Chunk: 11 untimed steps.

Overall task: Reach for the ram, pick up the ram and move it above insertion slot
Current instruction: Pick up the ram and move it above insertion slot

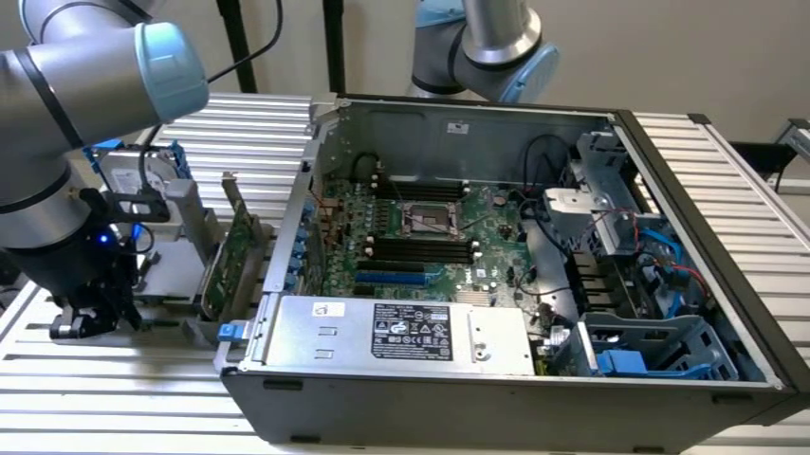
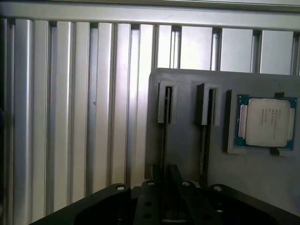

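Observation:
The ram (image 2: 164, 136) stands on edge in a groove of a grey holder (image 2: 185, 145); I see only its thin edge. A second thin stick (image 2: 205, 140) stands in the neighbouring groove. My gripper (image 2: 165, 185) straddles the ram's near end, one dark finger on each side with a narrow gap showing, so it is open. In the exterior view my gripper (image 1: 82, 322) hangs low over the table at that view's left, outside the computer case. The black insertion slots (image 1: 418, 248) lie on the motherboard inside the open case (image 1: 506, 379).
A processor chip (image 2: 266, 122) sits in a recess of the holder beside the sticks. A large green expansion card (image 1: 234, 265) and a grey hard drive (image 1: 139, 175) stand between my arm and the case. A second arm (image 1: 494, 47) rises behind the case.

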Available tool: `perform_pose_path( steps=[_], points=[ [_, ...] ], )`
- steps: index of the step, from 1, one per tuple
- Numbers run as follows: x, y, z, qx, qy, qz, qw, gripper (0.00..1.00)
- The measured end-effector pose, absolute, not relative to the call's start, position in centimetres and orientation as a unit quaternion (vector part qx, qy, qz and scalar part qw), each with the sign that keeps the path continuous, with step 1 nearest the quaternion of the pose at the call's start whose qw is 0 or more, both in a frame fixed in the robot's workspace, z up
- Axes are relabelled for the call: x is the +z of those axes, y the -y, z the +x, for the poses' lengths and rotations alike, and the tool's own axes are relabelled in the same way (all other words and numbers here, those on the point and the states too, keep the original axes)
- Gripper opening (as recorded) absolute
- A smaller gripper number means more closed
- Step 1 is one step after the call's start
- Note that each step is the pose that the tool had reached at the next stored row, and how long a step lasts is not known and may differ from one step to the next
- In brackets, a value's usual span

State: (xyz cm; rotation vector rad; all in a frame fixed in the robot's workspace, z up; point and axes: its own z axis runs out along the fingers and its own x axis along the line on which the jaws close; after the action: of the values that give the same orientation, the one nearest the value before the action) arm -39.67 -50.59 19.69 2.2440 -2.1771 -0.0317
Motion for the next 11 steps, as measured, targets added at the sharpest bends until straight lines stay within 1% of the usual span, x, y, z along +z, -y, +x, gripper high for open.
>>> perform_pose_path(
  steps=[1, 3, 5, 11],
  points=[
    [19.69, 50.58, -39.66, -0.01, 0.696, 0.718, 0.008, 0.18],
    [19.69, 50.58, -39.62, -0.011, 0.696, 0.718, 0.008, 0.18],
    [19.68, 50.58, -39.59, -0.012, 0.696, 0.718, 0.009, 0.13],
    [20.07, 50.58, -39.54, -0.013, 0.696, 0.718, 0.01, 0.13]
  ],
)
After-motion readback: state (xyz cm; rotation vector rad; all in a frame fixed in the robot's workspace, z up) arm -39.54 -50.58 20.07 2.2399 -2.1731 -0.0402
